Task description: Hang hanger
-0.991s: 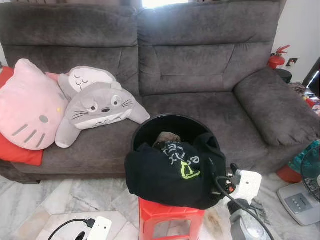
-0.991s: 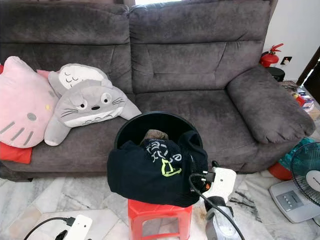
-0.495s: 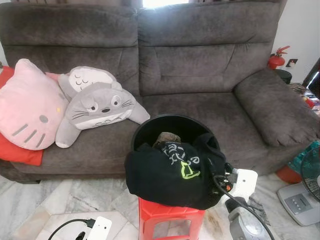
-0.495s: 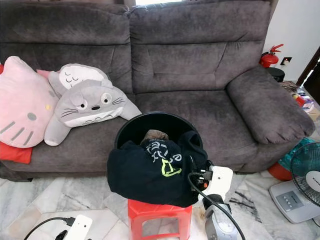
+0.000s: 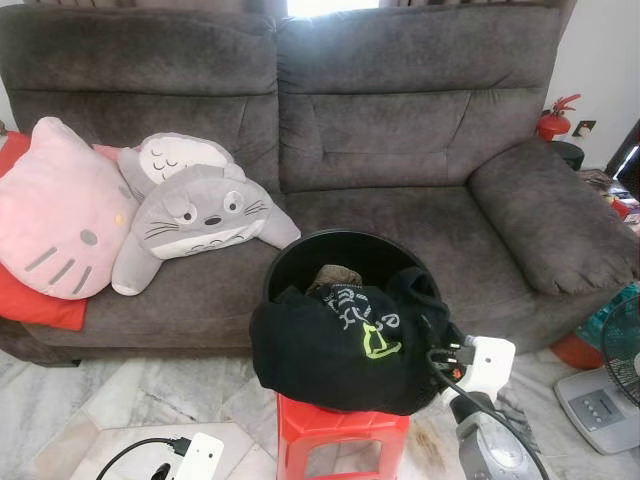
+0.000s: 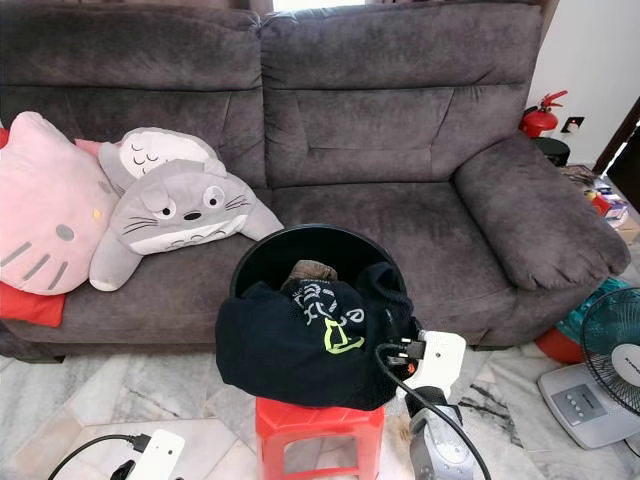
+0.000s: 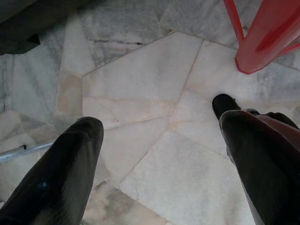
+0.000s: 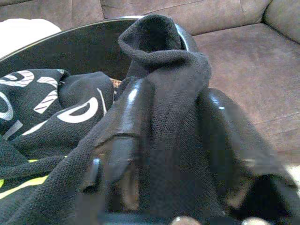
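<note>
Black shirt [image 5: 330,350]: it lay draped over the near rim of the bin, low in the middle of the frame. No hanger could be made out.
Writing: white letters and a yellow-green mark sat on the shirt, but the words could not be read.
Right gripper [image 8: 173,140]: its two black fingers were pinched on a fold of the black shirt at the bin's right edge.
Left gripper [image 7: 159,154]: its fingers were spread wide, holding nothing, above the marble floor [image 7: 140,84].
Bin [image 5: 340,255]: black and round, it stood on a red stool [image 5: 340,440] just in front of the sofa.
Sofa [image 5: 400,130]: grey, it ran across the top of the frame.
Toys: a pink cat cushion [image 5: 55,220] leaned at the left edge, with a grey Totoro plush [image 5: 195,220] just beside it.
Other things: a red fire extinguisher [image 5: 553,118] stood at the upper right, and a fan [image 5: 615,370] at the lower right.
</note>
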Tool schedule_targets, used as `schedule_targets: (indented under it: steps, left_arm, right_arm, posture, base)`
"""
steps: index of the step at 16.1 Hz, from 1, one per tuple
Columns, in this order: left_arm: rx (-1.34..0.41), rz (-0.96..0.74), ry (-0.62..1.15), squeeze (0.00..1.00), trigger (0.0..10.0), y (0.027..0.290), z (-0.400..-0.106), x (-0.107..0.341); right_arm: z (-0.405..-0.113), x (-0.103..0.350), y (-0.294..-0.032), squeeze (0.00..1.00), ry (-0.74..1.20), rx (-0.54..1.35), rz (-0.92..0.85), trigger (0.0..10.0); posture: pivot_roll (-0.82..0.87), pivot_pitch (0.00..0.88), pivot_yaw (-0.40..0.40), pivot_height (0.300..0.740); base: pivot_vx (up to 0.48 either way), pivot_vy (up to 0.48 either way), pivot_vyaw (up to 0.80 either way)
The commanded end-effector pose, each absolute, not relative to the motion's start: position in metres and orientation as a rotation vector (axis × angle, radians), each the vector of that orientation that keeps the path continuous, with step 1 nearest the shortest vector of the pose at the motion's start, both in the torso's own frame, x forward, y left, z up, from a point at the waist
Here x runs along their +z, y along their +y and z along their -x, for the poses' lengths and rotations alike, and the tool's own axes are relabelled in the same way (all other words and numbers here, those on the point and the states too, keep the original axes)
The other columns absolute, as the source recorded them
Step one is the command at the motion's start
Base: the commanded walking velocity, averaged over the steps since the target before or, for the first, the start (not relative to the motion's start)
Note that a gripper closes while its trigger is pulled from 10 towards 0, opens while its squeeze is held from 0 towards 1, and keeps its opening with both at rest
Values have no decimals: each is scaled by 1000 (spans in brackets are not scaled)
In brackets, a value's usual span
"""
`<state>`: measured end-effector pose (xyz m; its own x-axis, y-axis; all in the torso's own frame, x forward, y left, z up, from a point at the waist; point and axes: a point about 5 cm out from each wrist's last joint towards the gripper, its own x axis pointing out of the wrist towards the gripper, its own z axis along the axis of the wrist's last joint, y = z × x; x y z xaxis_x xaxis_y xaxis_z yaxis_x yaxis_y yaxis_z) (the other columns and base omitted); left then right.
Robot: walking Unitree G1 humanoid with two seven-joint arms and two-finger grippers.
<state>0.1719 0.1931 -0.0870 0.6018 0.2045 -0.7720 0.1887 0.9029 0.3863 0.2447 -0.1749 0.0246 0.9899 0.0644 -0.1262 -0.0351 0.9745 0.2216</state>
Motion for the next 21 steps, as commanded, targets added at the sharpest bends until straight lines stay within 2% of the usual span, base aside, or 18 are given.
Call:
schedule_targets:
  steps: [1,12,13,14,15,16,17,18,21]
  left_arm:
    - [17,-459,952,0,10000,195,-168,-89]
    - [11,-446,961,0,10000,194,-168,-89]
    - [12,-444,962,0,10000,194,-168,-89]
    - [13,-444,962,0,10000,194,-168,-89]
    - [13,-445,962,0,10000,194,-168,-89]
    - [13,-446,963,0,10000,194,-167,-89]
    - [12,-446,963,0,10000,194,-167,-89]
    - [10,-448,963,0,10000,194,-167,-89]
    - [5,-449,963,0,10000,193,-167,-90]
  right_arm:
    - [-248,32,-175,0,97,57,-219,0]
    - [-259,72,-180,0,-35,73,-193,0]
    - [-255,70,-181,0,-22,64,-194,549]
    - [-253,70,-182,0,-17,54,-201,7255]
    - [-249,71,-183,0,-9,45,-196,10000]
    - [-244,71,-183,0,-3,41,-183,10000]
    - [-242,71,-184,812,1,33,-183,10000]
    - [-236,70,-186,1000,8,18,-189,10000]
    - [-235,61,-188,1000,55,-6,-188,10000]
  posture:
    - [-154,14,-2,740]
    - [-152,10,-7,740]
    - [-152,10,-7,740]
    - [-152,10,-7,740]
    - [-152,10,-7,740]
    - [-154,8,-8,740]
    - [-154,8,-8,740]
    - [-154,8,-8,740]
    - [-159,0,-7,740]
  base:
    - [0,0,0]
    - [0,0,0]
    - [0,0,0]
    - [0,0,0]
    - [0,0,0]
    - [0,0,0]
    - [0,0,0]
    - [0,0,0]
    - [0,0,0]
